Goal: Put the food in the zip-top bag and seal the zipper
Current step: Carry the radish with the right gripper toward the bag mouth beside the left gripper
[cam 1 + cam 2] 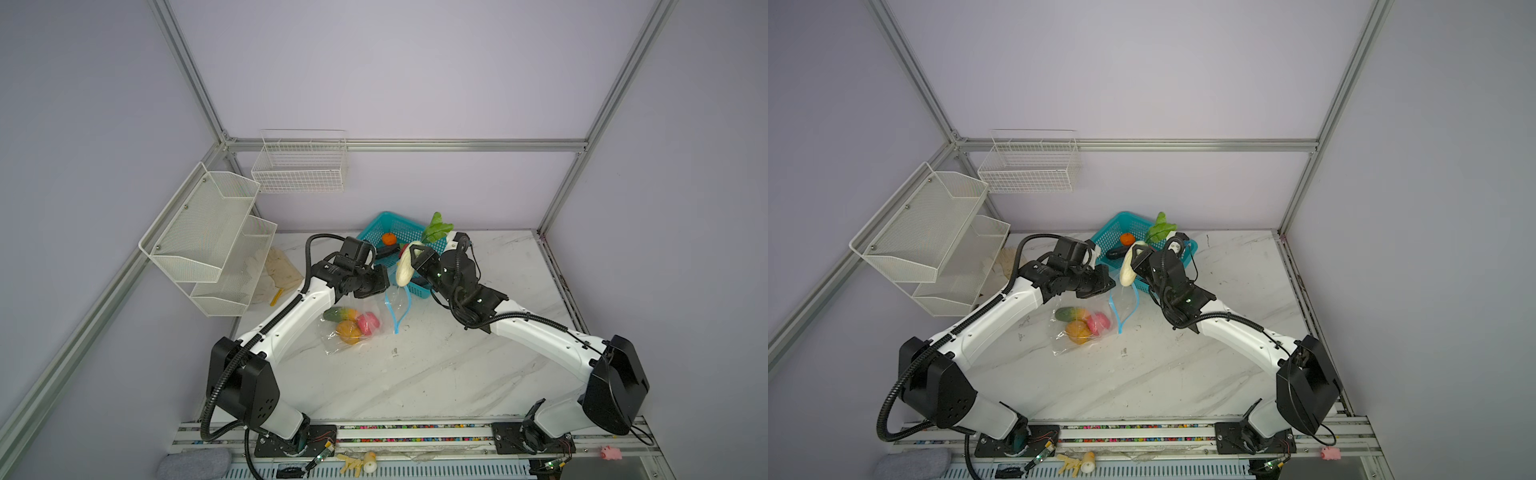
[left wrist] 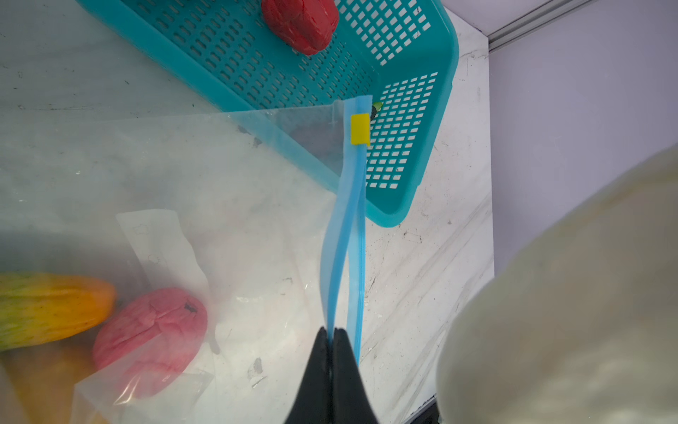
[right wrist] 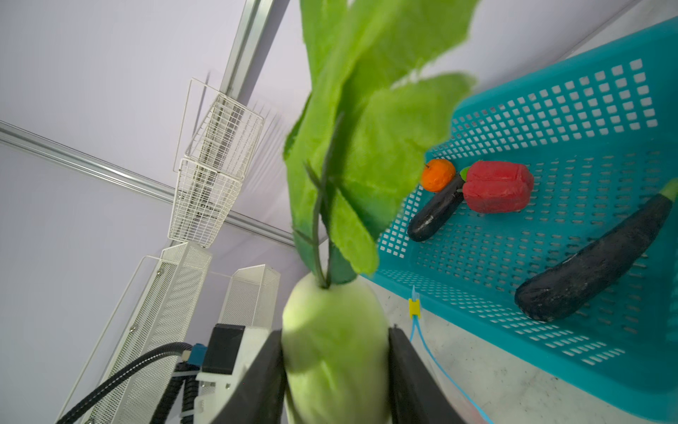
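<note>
Left gripper [image 2: 332, 339]: jaws pressed together, pinching one lip of the thin light-blue zipper strip [image 2: 345, 238] on the large clear crinkly zip-top bag [image 1: 353, 334]. A small yellow slider [image 2: 360, 129] sits at the strip's far end. The bag lies on the white marble surface [image 1: 457, 374], mouth gaping, with the blue lips apart in both top views. Inside the bag: green-to-orange elongated toy fruit [image 1: 337, 313], round yellow-orange toy fruit [image 1: 349, 331], pink toy fruit [image 1: 368, 324].

Right gripper [image 3: 335, 352]: jaws spread around the long white toy radish with green leaves [image 1: 404, 266], clamping its body, leaves up. The radish is off the surface, just beside the left gripper, at the near edge of the teal perforated plastic basket [image 3: 587, 110]. The basket holds a small orange toy fruit [image 3: 437, 175], a red toy pepper [image 3: 497, 187], a short dark purple toy eggplant [image 3: 434, 214] and a long dark purple toy eggplant [image 3: 594, 264].
</note>
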